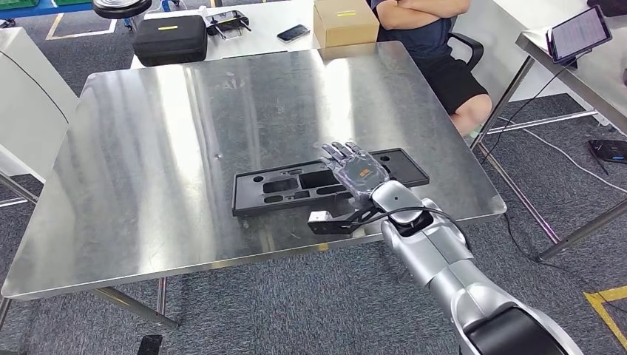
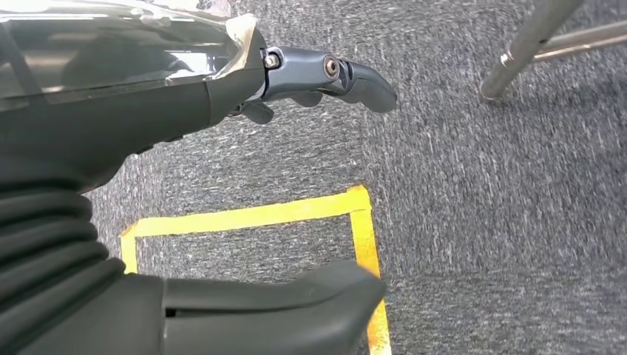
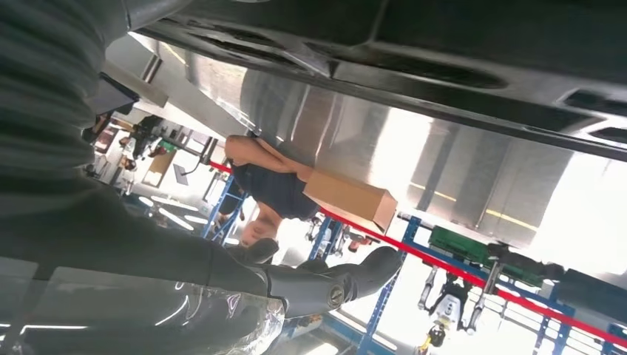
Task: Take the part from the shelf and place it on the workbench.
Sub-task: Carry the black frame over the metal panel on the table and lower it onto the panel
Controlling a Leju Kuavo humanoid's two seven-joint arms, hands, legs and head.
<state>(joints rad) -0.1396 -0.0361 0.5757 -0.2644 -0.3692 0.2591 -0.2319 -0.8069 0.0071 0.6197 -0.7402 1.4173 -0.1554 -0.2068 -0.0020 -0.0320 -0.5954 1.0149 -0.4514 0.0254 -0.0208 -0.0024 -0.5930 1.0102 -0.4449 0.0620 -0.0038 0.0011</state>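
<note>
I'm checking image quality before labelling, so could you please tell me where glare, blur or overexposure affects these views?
Head view: sharp, but broad white glare streaks the steel workbench around the black part. Right wrist view: upside down, the background beyond the workbench edge blown out, the robot hand dark against it. Left wrist view: evenly lit carpet, the nearby robot hand slightly soft.

A long, flat black plastic part (image 1: 296,186) with moulded recesses is being seen lying flat on the steel workbench (image 1: 148,148), near its front edge.
</note>
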